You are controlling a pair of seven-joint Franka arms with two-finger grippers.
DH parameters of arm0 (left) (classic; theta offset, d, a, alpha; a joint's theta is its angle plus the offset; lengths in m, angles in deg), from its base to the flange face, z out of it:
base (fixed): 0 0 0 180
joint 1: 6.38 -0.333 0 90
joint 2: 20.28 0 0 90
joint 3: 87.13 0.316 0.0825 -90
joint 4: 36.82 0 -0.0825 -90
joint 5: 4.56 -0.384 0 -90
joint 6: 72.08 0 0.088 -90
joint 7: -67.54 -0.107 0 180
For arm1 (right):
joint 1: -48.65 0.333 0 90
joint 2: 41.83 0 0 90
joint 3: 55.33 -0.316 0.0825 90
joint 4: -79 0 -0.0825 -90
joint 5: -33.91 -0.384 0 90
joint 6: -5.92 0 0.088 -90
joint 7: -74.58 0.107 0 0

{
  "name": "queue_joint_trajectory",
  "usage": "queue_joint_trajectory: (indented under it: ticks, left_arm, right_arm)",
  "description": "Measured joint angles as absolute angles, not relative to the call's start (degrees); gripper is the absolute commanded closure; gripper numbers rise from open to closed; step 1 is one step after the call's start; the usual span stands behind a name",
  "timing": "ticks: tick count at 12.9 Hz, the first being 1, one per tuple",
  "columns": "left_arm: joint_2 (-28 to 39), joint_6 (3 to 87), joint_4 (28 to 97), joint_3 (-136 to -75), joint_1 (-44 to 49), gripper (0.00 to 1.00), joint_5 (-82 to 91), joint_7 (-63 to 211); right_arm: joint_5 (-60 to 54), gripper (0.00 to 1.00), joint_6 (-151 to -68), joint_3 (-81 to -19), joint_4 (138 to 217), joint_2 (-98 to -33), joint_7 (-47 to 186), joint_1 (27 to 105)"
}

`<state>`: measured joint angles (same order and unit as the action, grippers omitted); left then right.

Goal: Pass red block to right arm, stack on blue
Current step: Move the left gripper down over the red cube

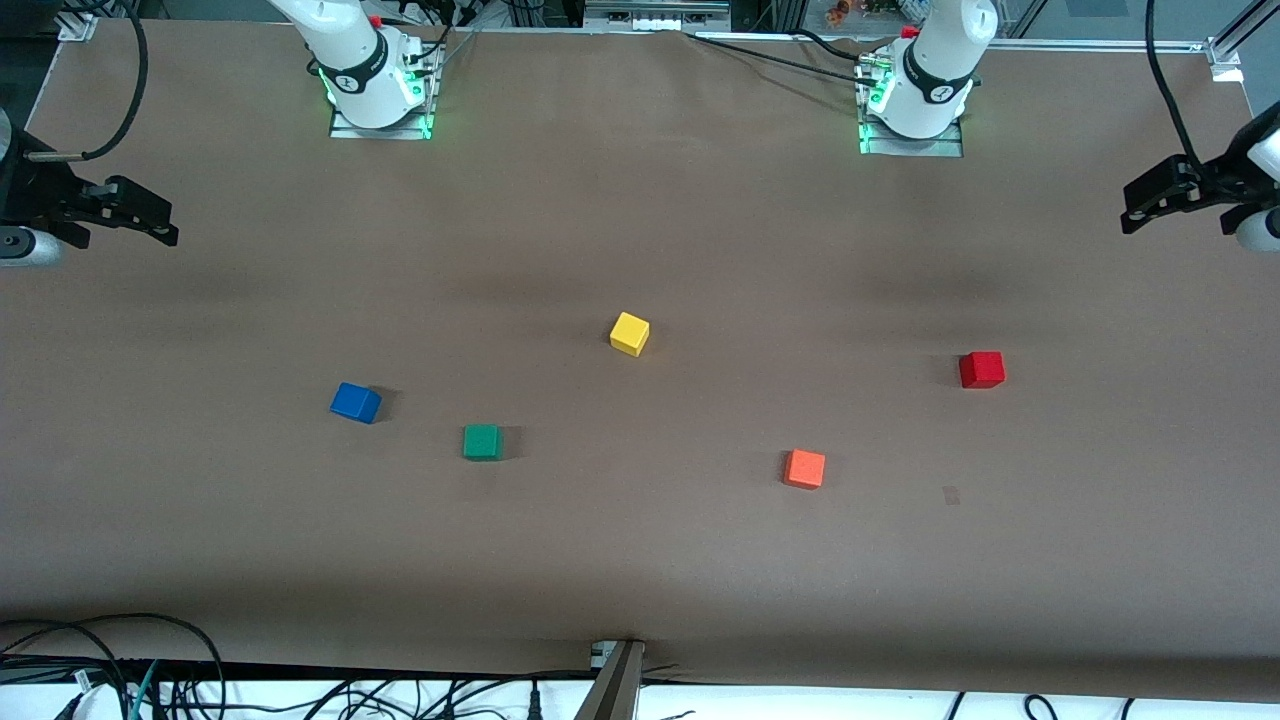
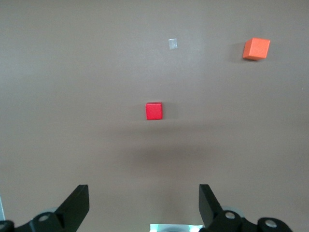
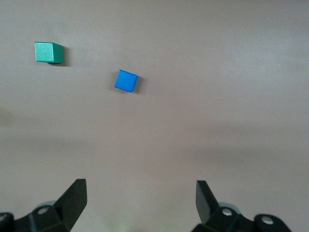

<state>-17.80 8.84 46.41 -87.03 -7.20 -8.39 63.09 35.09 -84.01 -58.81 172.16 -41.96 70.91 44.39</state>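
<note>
The red block [image 1: 982, 369] lies alone on the brown table toward the left arm's end; the left wrist view shows the same red block [image 2: 154, 110] well ahead of the fingers. My left gripper [image 1: 1140, 205] hangs up in the air at that end of the table, open and empty, and in its wrist view the left gripper [image 2: 144, 203] has a wide gap. The blue cube [image 1: 355, 402] rests toward the right arm's end, also seen as the blue cube [image 3: 126, 80]. My right gripper [image 1: 150, 220] waits in the air at that end, and the right gripper [image 3: 141, 200] is open with nothing in it.
A green cube [image 1: 482, 441] sits beside the blue one, slightly nearer the front camera. A yellow cube [image 1: 629, 333] stands mid-table. An orange cube [image 1: 804, 468] lies nearer the camera than the red block. A small tape patch [image 1: 951, 495] marks the table. Cables run along the front edge.
</note>
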Motion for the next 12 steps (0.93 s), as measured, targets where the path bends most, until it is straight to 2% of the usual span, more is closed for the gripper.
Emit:
queue_joint_trajectory:
  ticks: [3, 12]
  left_arm:
    - [-17.7, 8.8, 46.4, -87.0, -10.1, 0.00, -8.4, 59.7]
    - [-16.5, 7.9, 46.5, -87.5, -10.1, 0.00, -8.4, 61.5]
  right_arm:
    - [35.1, 0.00, -84.0, -58.8, 172.2, -42.0, 70.9, 44.4]
    - [35.1, 0.00, -84.0, -58.8, 172.2, -42.0, 70.9, 44.4]
